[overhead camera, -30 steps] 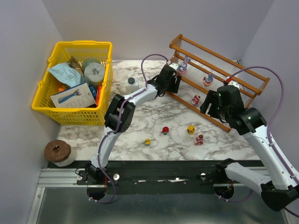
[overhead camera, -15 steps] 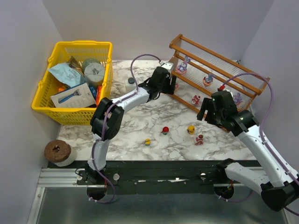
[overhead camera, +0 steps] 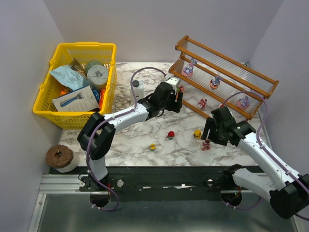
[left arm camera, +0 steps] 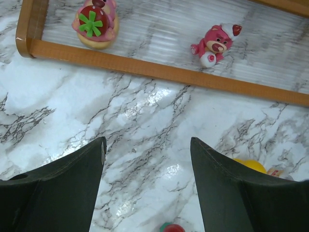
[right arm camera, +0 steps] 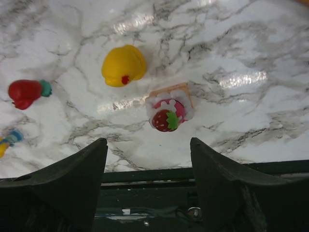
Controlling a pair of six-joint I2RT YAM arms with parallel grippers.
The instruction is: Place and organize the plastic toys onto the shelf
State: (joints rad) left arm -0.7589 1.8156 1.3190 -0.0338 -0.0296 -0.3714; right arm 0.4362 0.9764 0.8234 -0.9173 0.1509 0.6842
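Note:
The shelf [overhead camera: 227,72] stands at the back right. It carries three purple bunnies [overhead camera: 189,67], [overhead camera: 215,82], [overhead camera: 243,101], a pink bear [overhead camera: 202,103] and a pink strawberry figure [left arm camera: 95,21]. On the table lie a red ball-like toy [overhead camera: 170,135], a yellow toy [overhead camera: 197,134], a strawberry cake toy [overhead camera: 206,144] and a small yellow-blue toy [overhead camera: 152,146]. My left gripper [overhead camera: 176,99] is open and empty in front of the shelf's lower rail [left arm camera: 159,72]. My right gripper [overhead camera: 208,130] is open and empty just above the cake toy [right arm camera: 169,111], next to the yellow toy [right arm camera: 123,65].
A yellow mesh basket [overhead camera: 58,108] full of packages stands at the back left. A white bottle with a black cap [overhead camera: 137,88] stands beside it. A tape roll [overhead camera: 62,157] lies at the near left edge. The table's front edge and black rail [right arm camera: 145,176] are close below my right gripper.
My right gripper came away from the shelf, leaving a bunny on the middle tier, and dropped toward the table toys. My left gripper drew back from the shelf's left end.

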